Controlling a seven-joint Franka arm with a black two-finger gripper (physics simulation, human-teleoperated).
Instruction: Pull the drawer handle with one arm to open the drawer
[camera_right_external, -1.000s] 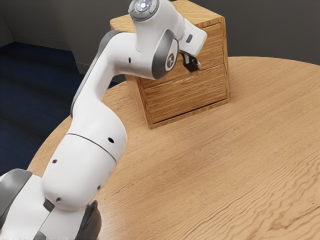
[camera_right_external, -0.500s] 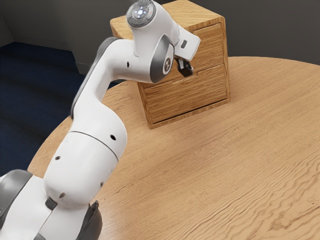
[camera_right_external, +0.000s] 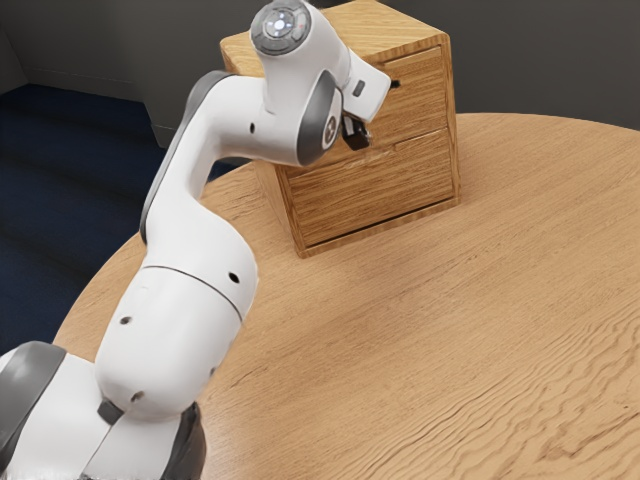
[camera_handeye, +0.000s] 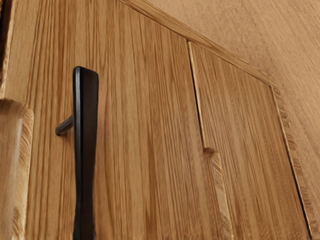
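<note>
The table bears a white arm and a wooden cabinet near its far edge; the gripper is at the upper drawer, open or closed I cannot tell; the black handle stands just off the wood.

The drawer cabinet is honey-brown wood with straight grain, its handle black. The desk shows paler, wavy grain. The arm is white with grey joints, the floor dark blue.
</note>
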